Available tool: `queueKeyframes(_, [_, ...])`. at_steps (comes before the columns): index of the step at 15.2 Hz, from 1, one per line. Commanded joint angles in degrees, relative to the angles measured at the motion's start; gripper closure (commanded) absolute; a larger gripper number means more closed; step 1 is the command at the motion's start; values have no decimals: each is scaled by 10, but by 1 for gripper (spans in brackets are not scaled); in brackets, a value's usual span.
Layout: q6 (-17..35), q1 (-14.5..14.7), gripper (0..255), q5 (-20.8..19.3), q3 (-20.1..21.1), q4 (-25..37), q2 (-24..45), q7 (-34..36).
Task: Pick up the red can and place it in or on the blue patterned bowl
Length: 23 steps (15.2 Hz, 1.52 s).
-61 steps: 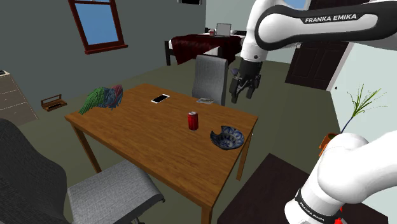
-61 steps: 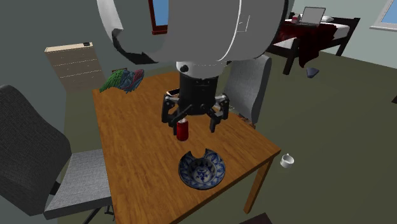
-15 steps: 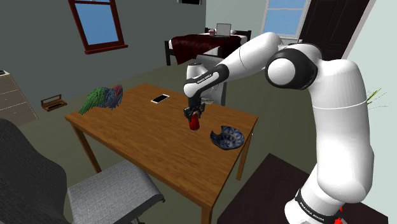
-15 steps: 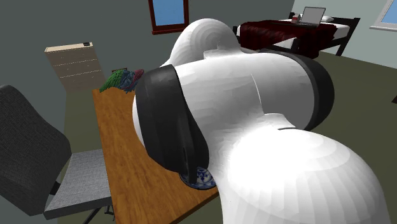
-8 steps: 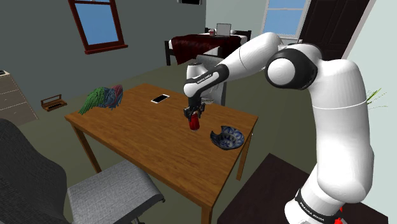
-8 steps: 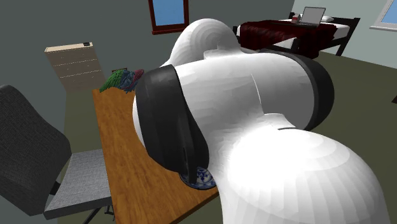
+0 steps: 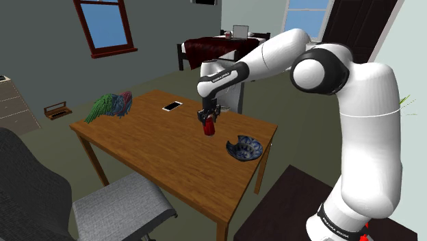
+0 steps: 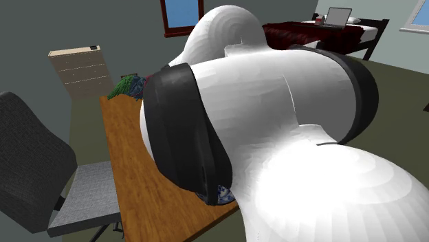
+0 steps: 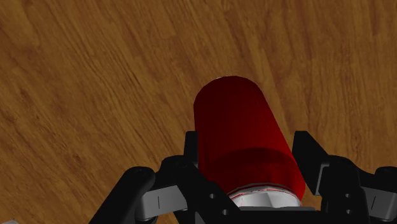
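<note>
Wrist view gives us the red can (image 9: 242, 133) pinched between the jaws, one black finger on either side, with the wooden table (image 9: 95, 76) beyond it. From the shoulder view the can hangs upright under the hand, near the table's middle and, we judge, just clear of the wood. The blue patterned bowl (image 7: 245, 148) sits near it toward that view's right and the table's near edge.

To carry well, we would raise the can enough to clear the bowl's rim, hold it upright, cross slowly, and release only once it is centred and low over the bowl.

Second exterior view is largely blocked by the white arm (image 8: 275, 124); what looks like a sliver of the bowl peeks out beneath it. Where the finger pads meet the can is hidden, and we cannot make out the gap under the can
</note>
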Motion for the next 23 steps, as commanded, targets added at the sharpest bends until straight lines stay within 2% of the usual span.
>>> queueKeyframes(1, [-13,0,255,0,0,6,-7,0])
queueKeyframes(21, [-144,0,255,-1,-1,92,-52,-1])
queueKeyframes(23, [-126,-1,255,-2,-2,24,-102,-3])
